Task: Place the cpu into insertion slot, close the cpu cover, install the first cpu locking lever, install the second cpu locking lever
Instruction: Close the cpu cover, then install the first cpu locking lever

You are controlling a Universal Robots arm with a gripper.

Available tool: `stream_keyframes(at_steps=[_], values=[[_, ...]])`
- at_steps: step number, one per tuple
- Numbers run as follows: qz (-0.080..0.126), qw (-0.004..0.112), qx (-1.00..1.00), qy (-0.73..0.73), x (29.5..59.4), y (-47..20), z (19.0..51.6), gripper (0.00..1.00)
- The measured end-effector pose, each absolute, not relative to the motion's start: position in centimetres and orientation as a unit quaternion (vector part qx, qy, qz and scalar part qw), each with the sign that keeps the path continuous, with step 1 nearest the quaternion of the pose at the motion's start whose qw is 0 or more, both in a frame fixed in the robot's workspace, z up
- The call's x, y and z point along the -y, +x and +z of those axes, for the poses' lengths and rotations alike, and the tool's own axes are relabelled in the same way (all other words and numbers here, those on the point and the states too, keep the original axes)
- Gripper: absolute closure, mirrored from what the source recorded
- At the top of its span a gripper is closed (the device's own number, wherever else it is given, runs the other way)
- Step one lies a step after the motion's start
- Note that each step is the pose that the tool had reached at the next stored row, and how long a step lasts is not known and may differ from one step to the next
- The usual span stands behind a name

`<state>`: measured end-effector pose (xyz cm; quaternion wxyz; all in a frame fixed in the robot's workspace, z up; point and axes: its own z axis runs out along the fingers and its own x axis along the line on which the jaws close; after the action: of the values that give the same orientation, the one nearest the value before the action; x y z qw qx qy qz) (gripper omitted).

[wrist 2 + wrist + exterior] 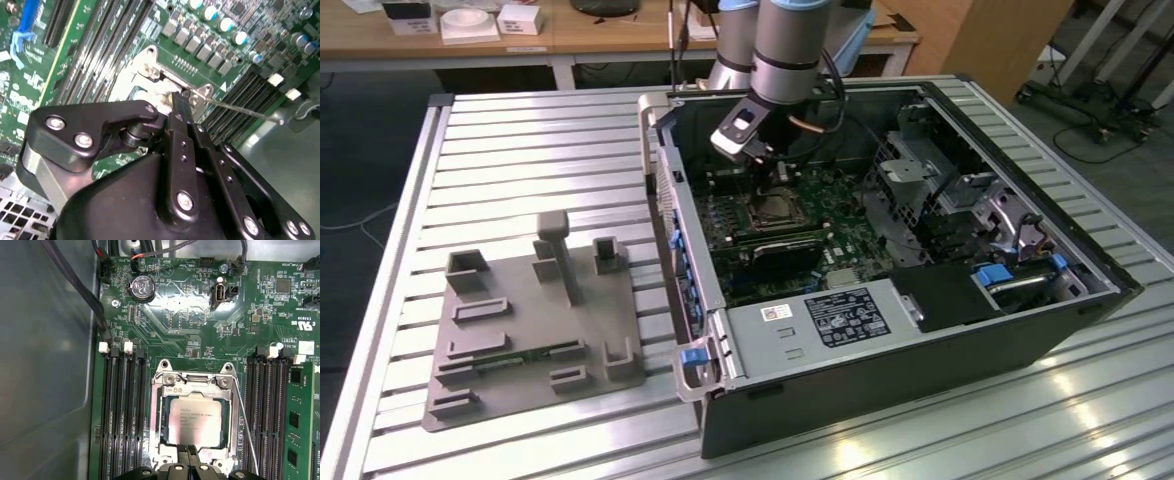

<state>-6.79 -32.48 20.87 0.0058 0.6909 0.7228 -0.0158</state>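
Observation:
In the first wrist view the cpu (195, 420) lies flat in the insertion slot (161, 371), silvery top up. The cpu cover (192, 388) is down over it, its silver frame around the chip's edges. A thin wire locking lever (245, 425) runs along one side of the socket, raised off its catch; it also sticks out as a wire lever (240, 109) in the second wrist view. My gripper (189, 451) is shut with nothing between its fingers, its tips at the cover's edge opposite the hinge. In the exterior view the gripper (771, 168) hangs just above the socket (779, 208).
The open computer case (720, 350) lies on a slatted metal table (520, 160). Black memory slots (122, 410) flank the socket on both sides. A drive cage (921, 170) and cables crowd the exterior view's right. A grey fixture plate (534, 320) sits at the exterior view's left.

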Motion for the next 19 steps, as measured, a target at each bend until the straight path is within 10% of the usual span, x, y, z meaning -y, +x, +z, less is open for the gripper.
stream_keyframes(at_steps=[19], values=[[-0.017,0.006,-0.723,0.691,32.9,-5.0,20.9,0.90]])
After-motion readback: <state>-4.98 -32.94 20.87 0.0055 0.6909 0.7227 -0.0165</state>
